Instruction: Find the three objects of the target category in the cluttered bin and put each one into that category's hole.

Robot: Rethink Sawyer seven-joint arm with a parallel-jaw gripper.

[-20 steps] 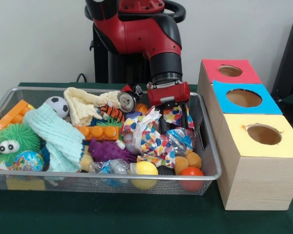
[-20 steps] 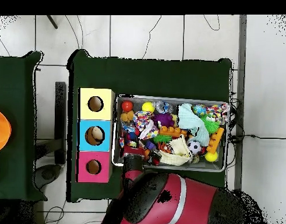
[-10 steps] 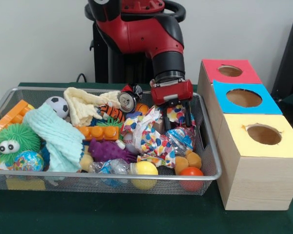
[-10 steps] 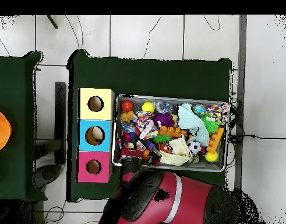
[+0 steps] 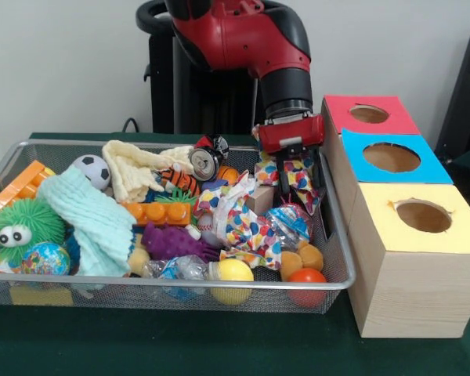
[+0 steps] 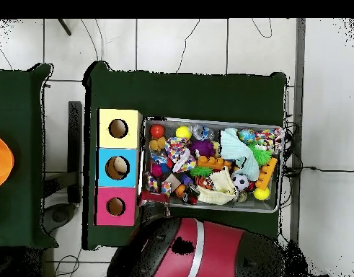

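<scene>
My gripper (image 5: 298, 174) hangs over the right end of the wire bin (image 5: 180, 283), close beside the red-topped box (image 5: 368, 115). It is open, its fingers at a crumpled polka-dot paper wrapper (image 5: 298, 176), down in the clutter. More polka-dot paper (image 5: 235, 219) lies in the bin below and to the left. Beside the bin stand the blue-topped box (image 5: 392, 157) and the yellow-topped box (image 5: 423, 215), each with a round hole. In the overhead view the gripper (image 6: 153, 196) is at the bin's lower left corner, and the arm hides its tips.
The bin also holds a mint cloth (image 5: 90, 219), a green fuzzy ball (image 5: 23, 227), a soccer ball (image 5: 92, 170), a can (image 5: 205, 160), a purple toy (image 5: 172, 241), and yellow (image 5: 232, 272) and red (image 5: 306, 276) balls. Something pale lies inside the blue box's hole (image 6: 119, 166).
The gripper has shifted right toward the boxes.
</scene>
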